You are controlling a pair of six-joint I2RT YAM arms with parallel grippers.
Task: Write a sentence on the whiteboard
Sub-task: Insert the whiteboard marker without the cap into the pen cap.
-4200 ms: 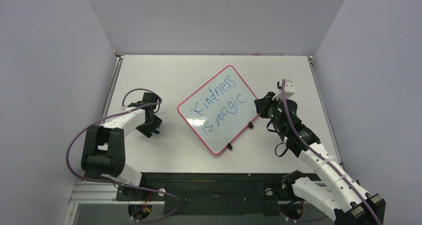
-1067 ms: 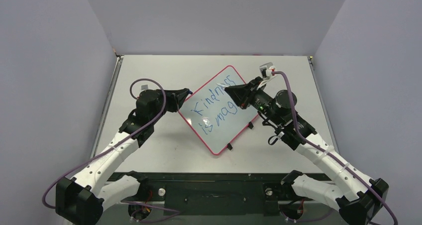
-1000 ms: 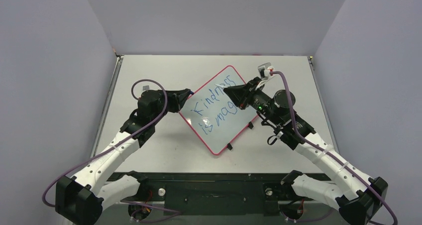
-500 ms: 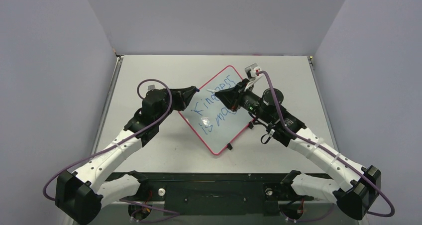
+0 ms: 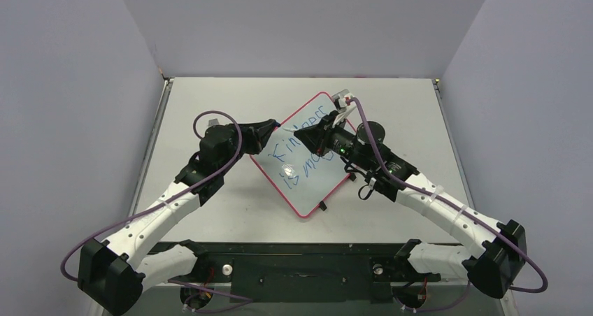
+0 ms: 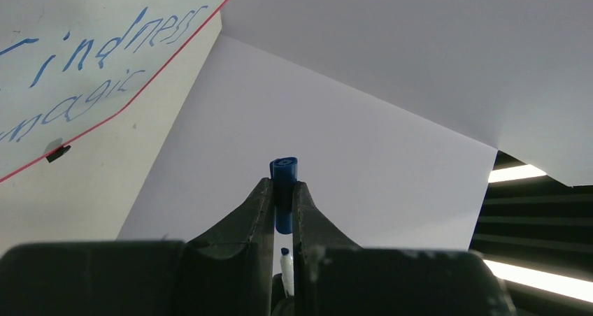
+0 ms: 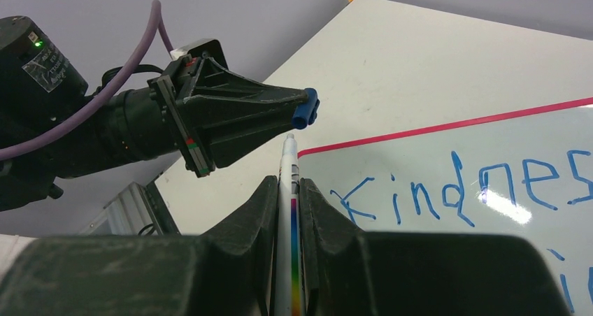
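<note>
Looks like recapping (with the sentence [image 5: 294, 170] finished across the whiteboard [image 5: 311, 190]). Over the whiteboard's far-left corner: left gripper [image 6: 282, 211] pinching the blue cap [image 6: 283, 169], right gripper [image 7: 288, 190] clamped on the marker [image 7: 288, 163], tip just short. Next calls for aligning, then pushing home.

left gripper [image 5: 275, 125] + cap [image 6: 283, 173], right gripper [image 5: 298, 131] + marker [image 7: 289, 176] nose to nose over whiteboard [image 5: 311, 187] upper-left edge; table [image 5: 412, 106] upper right open.

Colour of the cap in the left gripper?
Blue cap, clearest in the left wrist view.
</note>
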